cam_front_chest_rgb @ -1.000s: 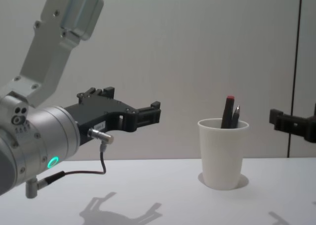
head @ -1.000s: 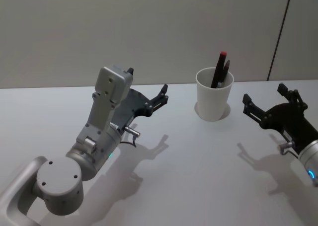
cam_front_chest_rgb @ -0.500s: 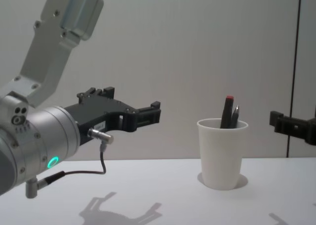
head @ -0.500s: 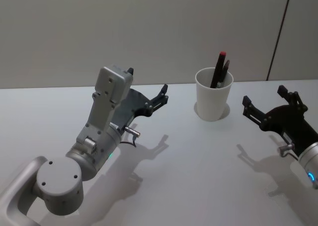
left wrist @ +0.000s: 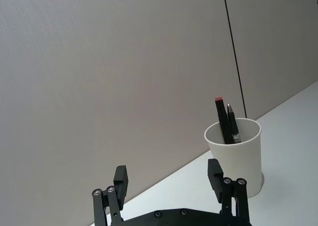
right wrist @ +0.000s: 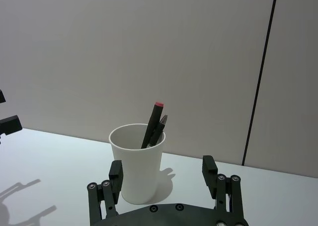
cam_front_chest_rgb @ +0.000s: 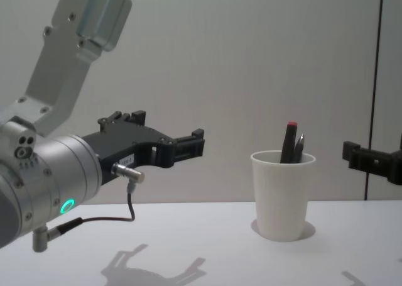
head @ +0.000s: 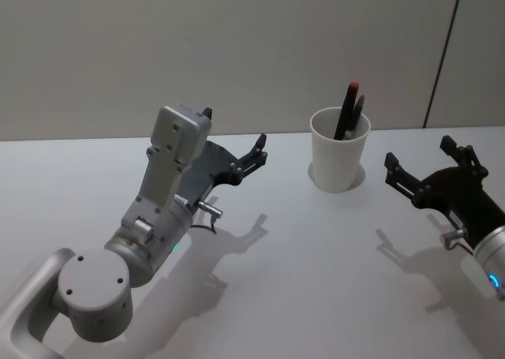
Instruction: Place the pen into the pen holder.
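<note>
So from my seat: the pen holder (head: 340,160) stands upright on the white tabletop (head: 300,280), far side and a bit right of centre. The red-capped pen (head: 346,108) is already inside it, leaning against the rim next to a second dark pen (head: 357,115). My left end effector (head: 234,150) hangs above the tabletop to the left of the cup, fingers spread, nothing in them. The right end effector (head: 427,162) sits just right of the cup, also spread wide and empty, not touching it.
</note>
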